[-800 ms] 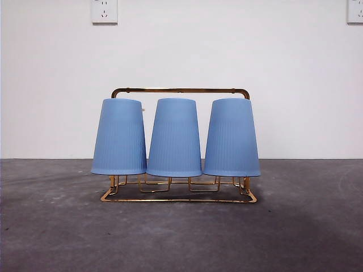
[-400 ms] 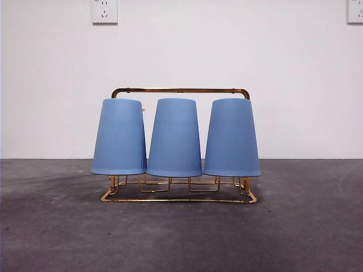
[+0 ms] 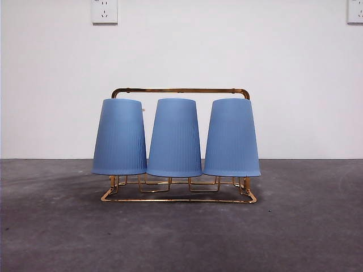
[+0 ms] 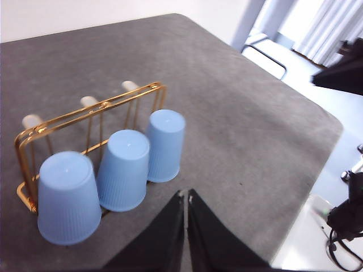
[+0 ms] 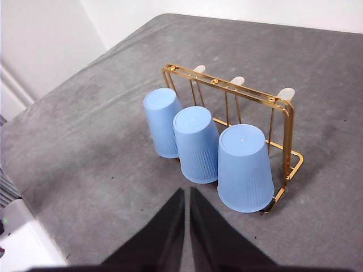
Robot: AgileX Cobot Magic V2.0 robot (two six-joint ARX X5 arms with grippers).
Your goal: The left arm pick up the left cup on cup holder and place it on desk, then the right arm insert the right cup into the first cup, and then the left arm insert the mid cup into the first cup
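Blue ribbed plastic left cup [image 4: 67, 195] stands inverted ahead of my left gripper [image 4: 185, 198], jaws together, nearest me.

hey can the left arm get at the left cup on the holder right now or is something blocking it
Probably yes. The left cup sits upside down at the end of the cup holder, nearest the left gripper, whose jaws are shut. Only bare desk lies between them; the middle cup crowds one side.

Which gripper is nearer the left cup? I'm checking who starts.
Left. The left gripper, shut, hangs above the desk nearest the left cup; the right gripper, shut, hangs nearest the right cup.
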